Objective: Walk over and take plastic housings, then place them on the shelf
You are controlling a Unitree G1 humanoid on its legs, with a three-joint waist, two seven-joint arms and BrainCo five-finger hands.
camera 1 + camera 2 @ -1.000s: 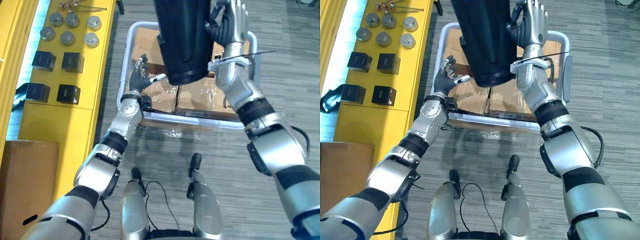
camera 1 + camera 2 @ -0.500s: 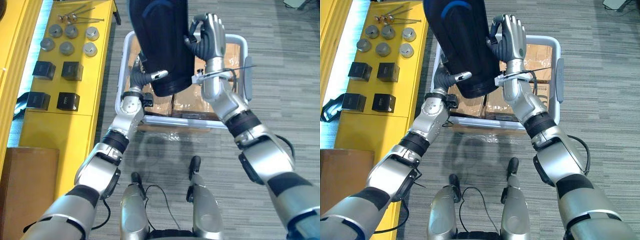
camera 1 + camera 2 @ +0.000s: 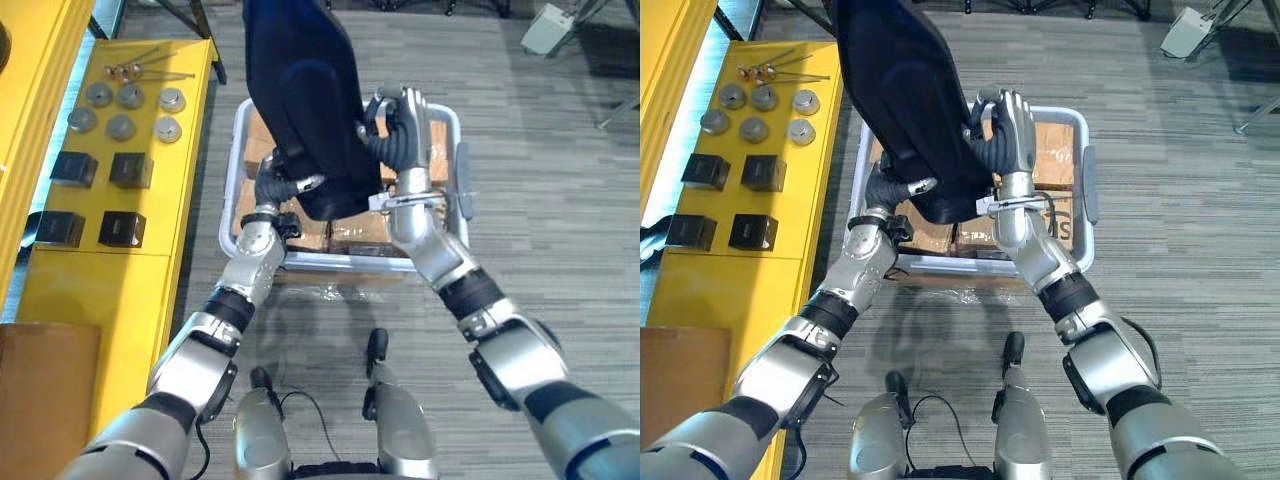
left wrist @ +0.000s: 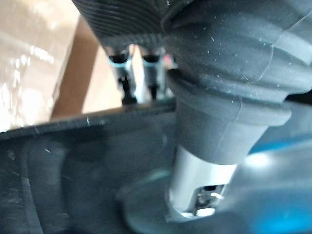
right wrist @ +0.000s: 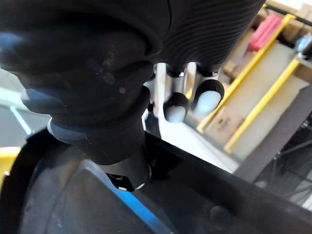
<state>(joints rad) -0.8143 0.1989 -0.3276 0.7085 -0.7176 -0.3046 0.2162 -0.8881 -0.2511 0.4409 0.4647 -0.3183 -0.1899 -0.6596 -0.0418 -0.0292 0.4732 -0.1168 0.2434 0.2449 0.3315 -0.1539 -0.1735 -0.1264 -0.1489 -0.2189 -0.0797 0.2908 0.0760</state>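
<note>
**Housing lifted clear of cart, carried in both hands**

A large dark plastic housing (image 3: 300, 100) is held upright between the two hands, raised above a white-railed cart (image 3: 340, 263) that sits directly below them. The left hand (image 3: 281, 187) is clamped on the housing's lower edge, with the thumb laid across the near face and the fingers behind it. The right hand (image 3: 400, 140) grips the opposite rim higher up; in its wrist view the thumb is pressed on the inner wall and the fingertips (image 5: 207, 95) are hooked over the edge. Cardboard boxes (image 3: 355, 232) are seen in the cart beneath the left hand.

The yellow shelf (image 3: 60, 270) lies well out beyond the left hand. Its near part is bare, while metal cylinders (image 3: 120, 127) and black blocks (image 3: 130, 170) occupy the farther part.

Risks, as judged: the housing is tall and is pinched only at its lower rim, so tipping or slipping during the turn toward the shelf is likely if either pinch loosens. The cylinders or blocks could be knocked if it is set down too far along.
</note>
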